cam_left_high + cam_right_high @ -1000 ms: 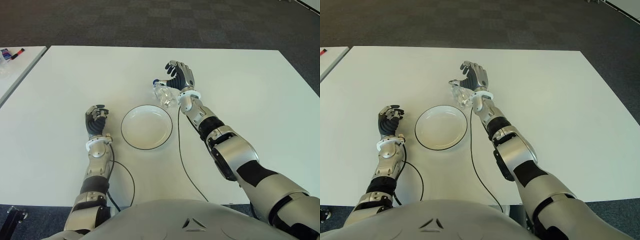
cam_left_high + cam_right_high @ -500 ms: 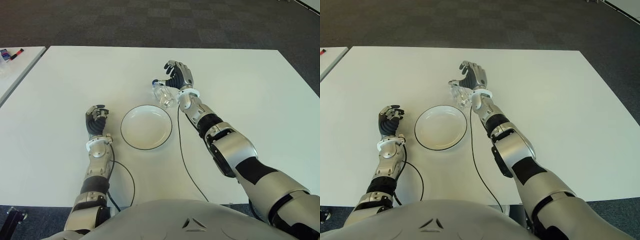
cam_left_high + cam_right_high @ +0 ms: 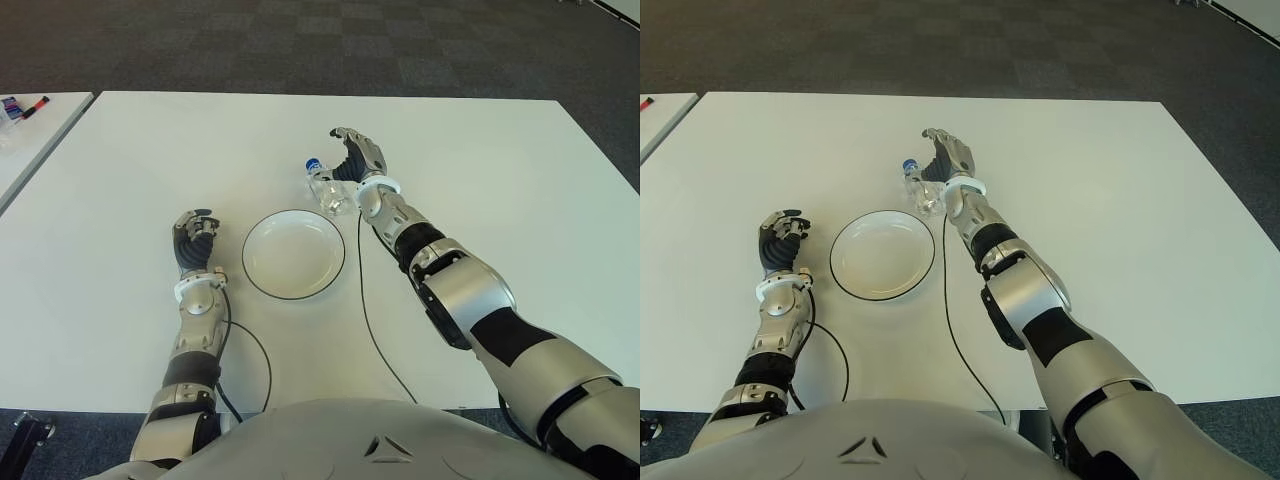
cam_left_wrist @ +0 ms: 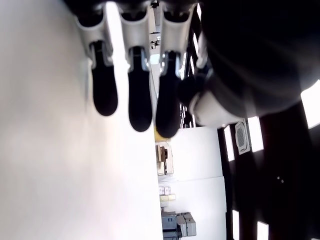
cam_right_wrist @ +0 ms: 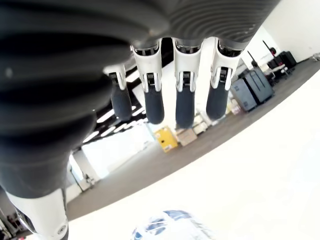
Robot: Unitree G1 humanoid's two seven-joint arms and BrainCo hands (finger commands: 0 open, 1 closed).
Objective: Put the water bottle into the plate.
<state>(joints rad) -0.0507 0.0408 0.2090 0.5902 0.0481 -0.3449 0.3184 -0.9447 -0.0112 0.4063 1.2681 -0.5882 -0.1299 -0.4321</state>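
One water bottle [image 3: 326, 190] lies on its side on the white counter [image 3: 480, 170], a small clear plastic one with a blue cap at the end pointing away from the robot. It sits just off the palm side of the right robot hand [image 3: 357, 162], between that hand and the far rim of the plate [image 3: 294, 254], outside the plate and close to its edge. One plate is in view, round and white with a dark rim, nothing in it. The right robot hand has its fingers [image 5: 183, 102] spread and extended over the bottle, gripping nothing; whether the thumb touches the bottle cannot be told. In the right wrist view only the bottle's blurred blue-and-white end [image 5: 167, 228] shows, cut off at the frame edge. The left robot hand [image 3: 193, 240] shows on the plate's left side, well apart from the bottle, its fingers [image 4: 134, 95] bent loosely with nothing in them. One thin black cable [image 3: 365, 310] trails over the counter near the right forearm, another beside the left forearm.
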